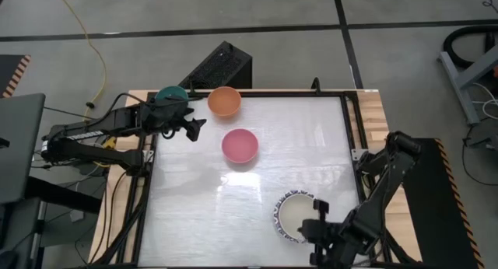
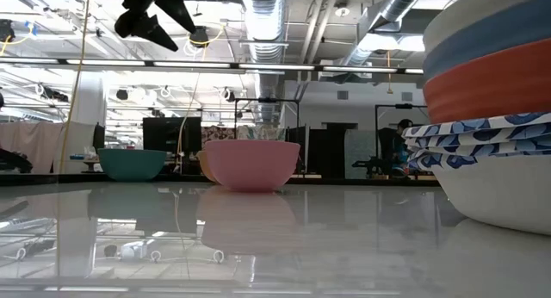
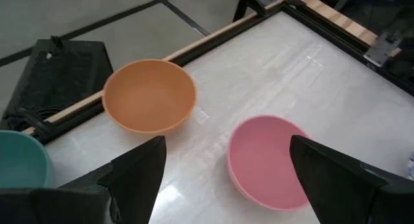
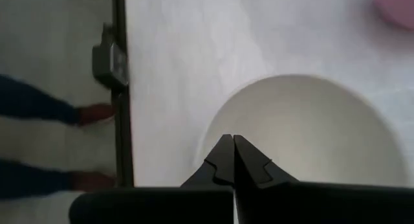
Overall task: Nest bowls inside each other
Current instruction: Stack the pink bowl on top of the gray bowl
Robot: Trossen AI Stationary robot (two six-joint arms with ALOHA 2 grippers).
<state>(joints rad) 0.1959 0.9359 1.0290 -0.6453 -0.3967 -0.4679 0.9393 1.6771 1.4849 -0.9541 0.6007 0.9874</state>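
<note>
A stack of nested bowls (image 1: 294,214) (image 2: 495,117) stands at the near right; its top bowl (image 4: 304,133) is cream inside, with blue, red and blue-and-white patterned rims below it. A pink bowl (image 1: 240,145) (image 3: 268,159) sits alone mid-table. An orange bowl (image 1: 224,101) (image 3: 149,94) and a teal bowl (image 1: 171,94) (image 2: 132,163) stand at the far left. My right gripper (image 1: 315,221) (image 4: 229,146) hovers shut over the stack's near rim. My left gripper (image 1: 193,129) (image 3: 226,153) (image 2: 155,18) hangs open, high above the table, left of the pink bowl.
A black box (image 1: 222,67) lies beyond the table's far edge. Dark frame rails (image 1: 350,121) border the white tabletop. A person's legs and shoes (image 4: 39,107) show on the floor beside the table. Free room lies at the near left (image 1: 202,222).
</note>
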